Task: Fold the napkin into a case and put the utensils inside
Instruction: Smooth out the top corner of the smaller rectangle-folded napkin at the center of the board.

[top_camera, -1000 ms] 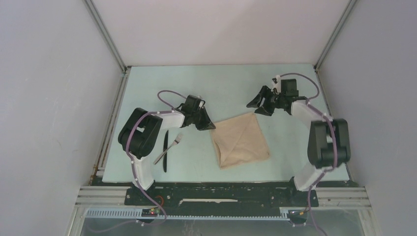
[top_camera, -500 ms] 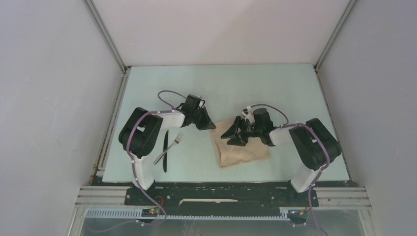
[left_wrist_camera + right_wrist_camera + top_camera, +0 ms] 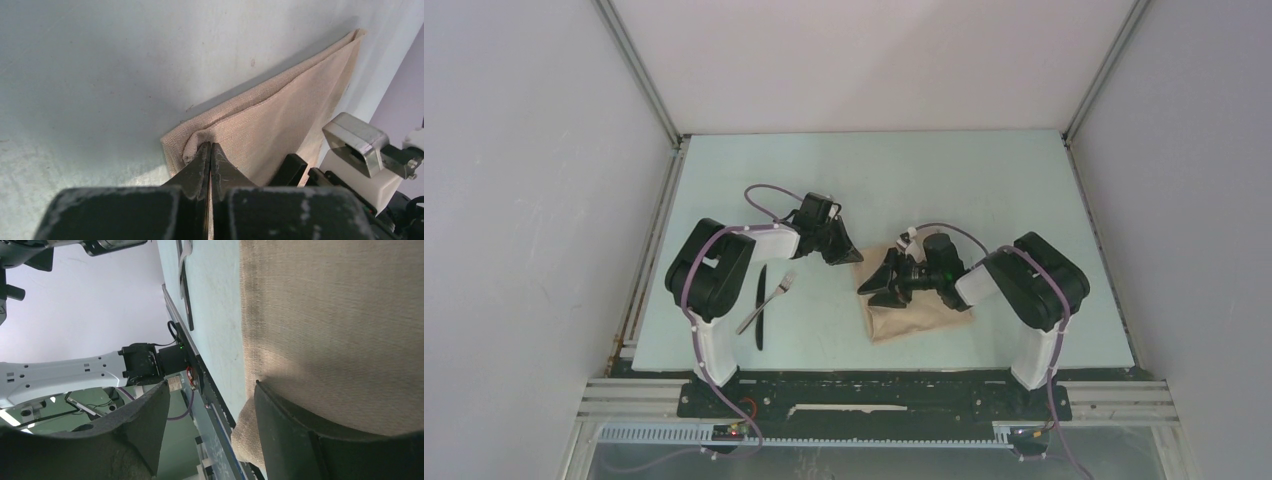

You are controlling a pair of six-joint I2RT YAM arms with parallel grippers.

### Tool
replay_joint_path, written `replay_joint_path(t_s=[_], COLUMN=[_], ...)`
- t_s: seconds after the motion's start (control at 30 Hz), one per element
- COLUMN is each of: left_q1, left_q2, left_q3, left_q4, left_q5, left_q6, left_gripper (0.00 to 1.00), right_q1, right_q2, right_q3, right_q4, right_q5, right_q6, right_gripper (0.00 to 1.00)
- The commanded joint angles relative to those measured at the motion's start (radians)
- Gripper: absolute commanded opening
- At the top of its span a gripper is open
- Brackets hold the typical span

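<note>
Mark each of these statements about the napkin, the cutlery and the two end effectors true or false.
1. The left end effector is shut on a corner of the soft beige cloth napkin. True.
2. The right end effector is shut. False: its jaws stand open over the napkin.
3. The silver metal fork crosses the slim black knife. True.
4. Both utensils lie inside the napkin. False: they lie on the pale green table, apart from the cloth.
</note>
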Motion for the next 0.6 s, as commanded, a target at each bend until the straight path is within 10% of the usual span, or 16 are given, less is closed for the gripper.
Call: replay_joint_path(t_s=[0.0,0.57], left_q1=[0.016,0.019], left_q2=[0.032,-0.014], left_q3=[-0.042,-0.053], left_q4=[-0.056,-0.062], left_q5=[-0.147,-0.167], left_q6=[0.014,0.036], left_gripper=[0.0,0.0], right_q1=[0.038,-0.011], right_q2=[0.012,-0.257], right_q3=[-0.016,-0.139], right_q4=[0.13,-0.067], right_q5=[-0.003,0.011], right_q6=[0.049,-0.052], right_gripper=[0.7,0.72])
